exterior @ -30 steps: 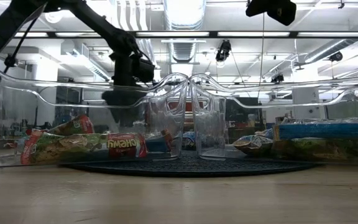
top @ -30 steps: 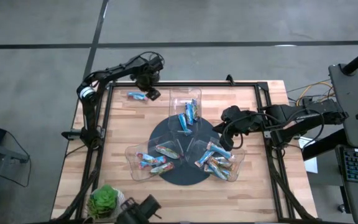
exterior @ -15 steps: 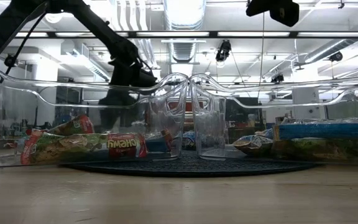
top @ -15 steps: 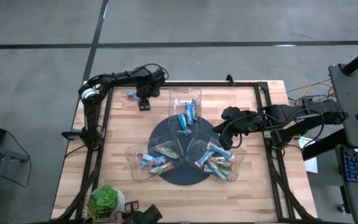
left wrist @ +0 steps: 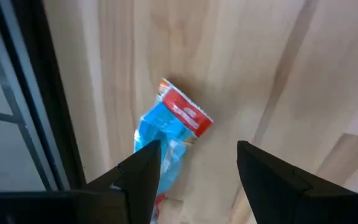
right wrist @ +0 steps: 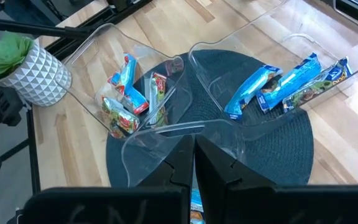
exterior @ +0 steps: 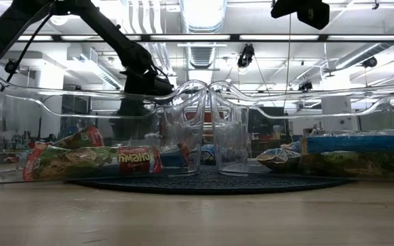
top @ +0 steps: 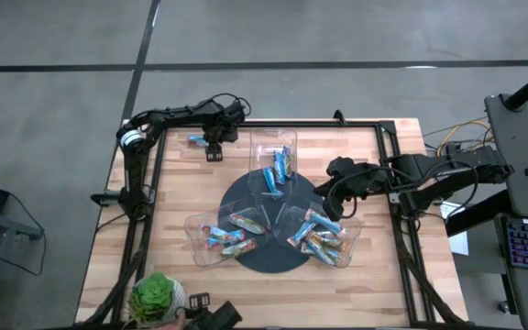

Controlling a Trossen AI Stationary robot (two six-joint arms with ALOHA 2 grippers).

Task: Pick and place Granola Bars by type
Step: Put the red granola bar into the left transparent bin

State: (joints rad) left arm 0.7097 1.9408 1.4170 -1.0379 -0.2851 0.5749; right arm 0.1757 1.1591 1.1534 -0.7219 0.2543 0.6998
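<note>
Left gripper (left wrist: 194, 171), jaws open and empty, hovers over a stray blue-wrapped granola bar (left wrist: 169, 127) at the far-left table edge; off-centre, closing could nudge it away.

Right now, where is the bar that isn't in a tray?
In the high view the loose blue bar lies on the table near its far-left corner, just left of the left gripper and apart from the trays.
</note>
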